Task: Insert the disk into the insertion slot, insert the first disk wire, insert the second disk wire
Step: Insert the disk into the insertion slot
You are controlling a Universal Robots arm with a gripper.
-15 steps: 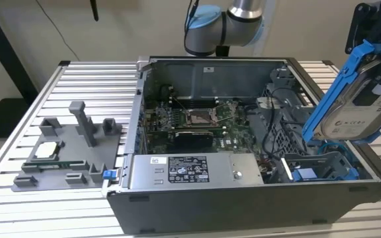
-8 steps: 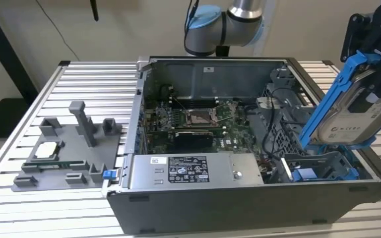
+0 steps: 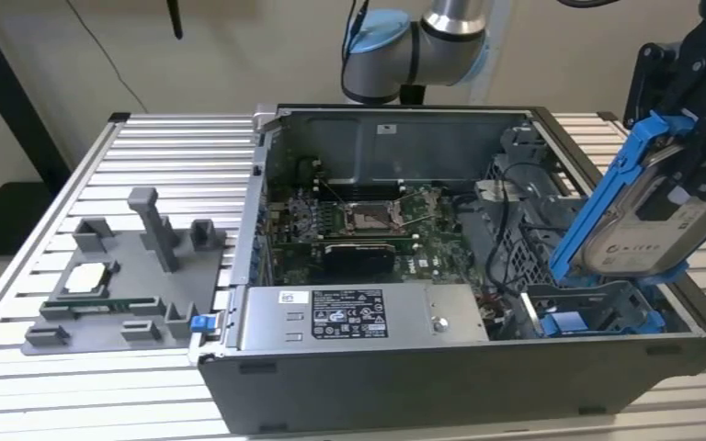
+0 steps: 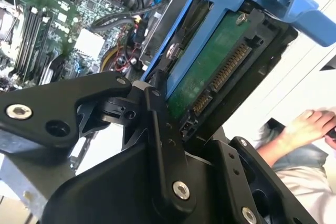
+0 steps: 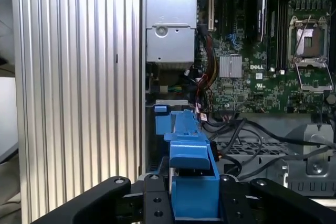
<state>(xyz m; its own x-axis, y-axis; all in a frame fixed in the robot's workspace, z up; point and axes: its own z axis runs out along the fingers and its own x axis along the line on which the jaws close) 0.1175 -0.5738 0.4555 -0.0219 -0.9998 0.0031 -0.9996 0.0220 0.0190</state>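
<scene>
The arm (image 3: pixel 433 41) reaches in from the far side, and its black jaws are closed on the disk (image 3: pixel 650 220), pinching the blue frame from both sides. In the exterior view the disk hangs at the exterior view's right, tilted steeply. Its upper end is in the jaws and its lower end is down at the mouth of the slot (image 3: pixel 592 301). That slot is the grey metal bay in the near right corner of the open computer case (image 3: pixel 451 377). Whether the frame already touches the bay's edge cannot be told. Most of the disk is above the case, not seated.

In the second wrist view the disk (image 4: pixel 210 61) shows its green circuit board and the row of gold contacts at its end. A person's hand (image 4: pixel 307 124) is in the blurred background. In the first wrist view the blue frame (image 5: pixel 191 182) sits between the jaws, with loose black cables (image 5: pixel 247 129) just beyond it.

Inside the case lie the motherboard (image 3: pixel 366 230) and, along the near wall, a grey power box (image 3: pixel 353 317). The case stands on a ribbed metal desk (image 3: pixel 169 147). On the exterior view's left, well apart, a grey tray (image 3: pixel 120 303) holds a small square chip (image 3: pixel 87 277).
</scene>
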